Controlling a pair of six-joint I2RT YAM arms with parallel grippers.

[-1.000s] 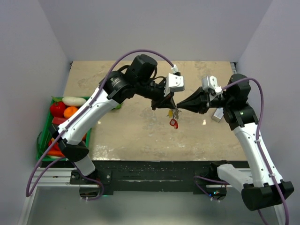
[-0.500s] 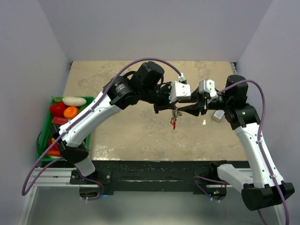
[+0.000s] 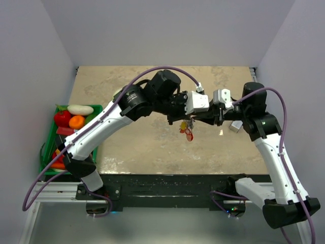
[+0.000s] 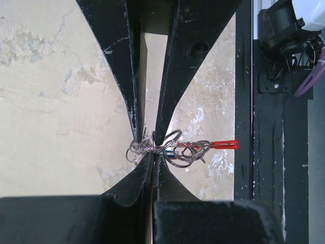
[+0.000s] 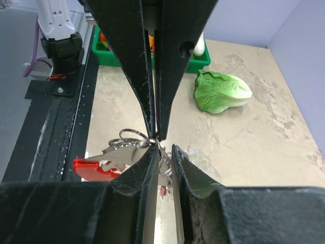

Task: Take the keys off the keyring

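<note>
The keyring [image 4: 175, 149], a tangle of thin silvery rings, hangs in the air over the table's middle. My left gripper [image 4: 154, 153] is shut on one of its rings. The right gripper [image 5: 165, 148] meets it tip to tip from the opposite side, jaws slightly apart, with a ring and a bit of chain in the gap. The keys [image 5: 118, 150] hang to one side of the rings, next to a red fob [image 5: 91, 170]. From above, the bunch [image 3: 187, 130] dangles below both grippers, showing a yellow head and the red fob.
A green lettuce leaf [image 5: 222, 91] lies on the tabletop behind the left arm. A green basket [image 3: 50, 147] of vegetables sits off the table's left edge. A small grey block [image 3: 234, 126] rests by the right arm. The black front rail [image 4: 274, 152] runs below.
The left arm has tilted, keeping its fingertips against the right gripper's. The right jaws, nearly shut a second ago, now stand apart around the rings. The hanging bunch has shifted slightly.
</note>
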